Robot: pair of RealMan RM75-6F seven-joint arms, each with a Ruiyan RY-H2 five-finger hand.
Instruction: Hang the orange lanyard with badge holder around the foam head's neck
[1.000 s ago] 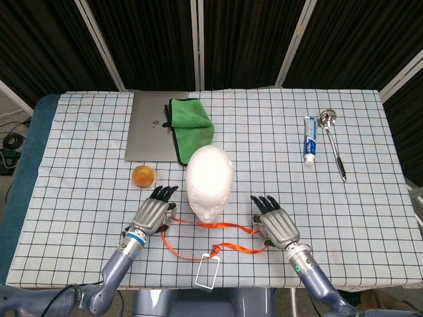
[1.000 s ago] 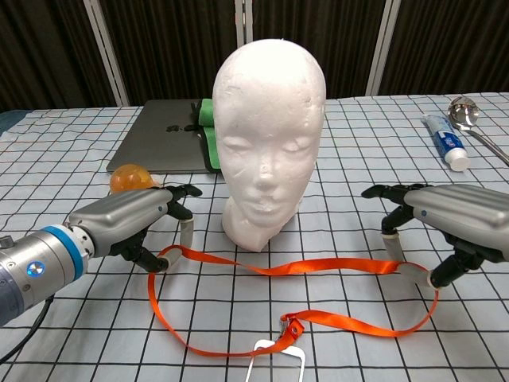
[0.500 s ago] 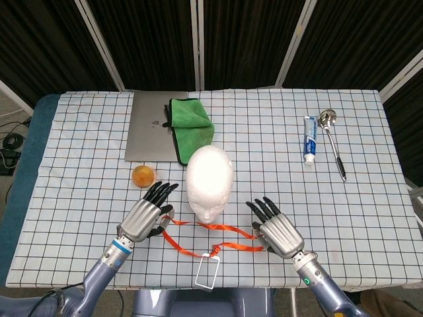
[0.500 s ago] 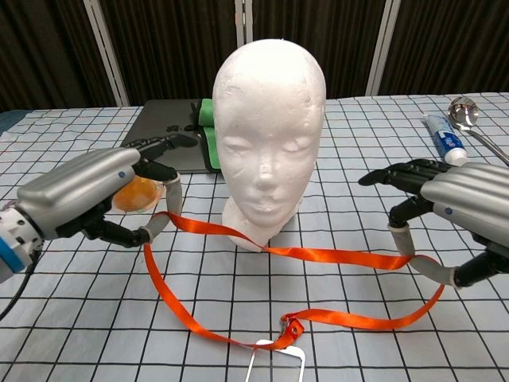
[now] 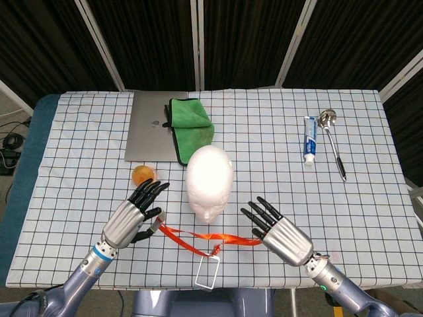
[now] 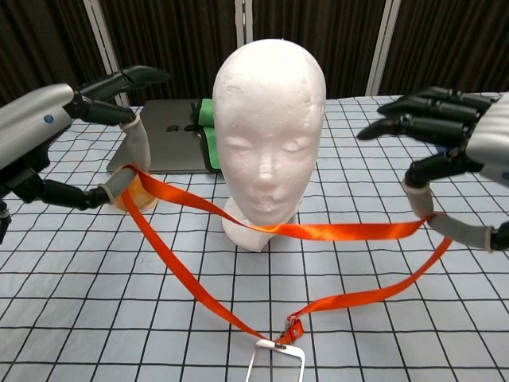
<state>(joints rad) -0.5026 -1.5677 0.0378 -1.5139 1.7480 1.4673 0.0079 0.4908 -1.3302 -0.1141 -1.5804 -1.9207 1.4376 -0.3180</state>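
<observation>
- The left hand [image 6: 56, 135] has the orange lanyard [image 6: 318, 231] pinched between its thumb and index fingertips; the other fingers stay spread and straight.
- The right hand [image 6: 453, 151] carries the other side of the loop in the same manner, between its thumb and index fingertips, with the upper fingers stretched toward the foam head [image 6: 269, 135].
- I judge that the two hands stand apart on purpose: this pulls the loop wide, and a wide loop can pass over the head.
- Between the fingers, one run of the strap goes nearly straight and passes in front of the head, not touching it. The loop is in front of the head, not yet around it.
- Below the fingers, the two lower runs meet at a small metal clip, and the badge holder [image 5: 208, 271] hangs or rests there near the front edge of the surface [image 5: 370, 198]. I cannot tell whether it touches the cloth.
- The head stands upright between both hands, its face toward the robot.
- Beyond the left fingers lie an orange ball [image 5: 142, 174], a laptop [image 5: 149, 129] and a green cloth [image 5: 192, 125], all apart from the strap.
</observation>
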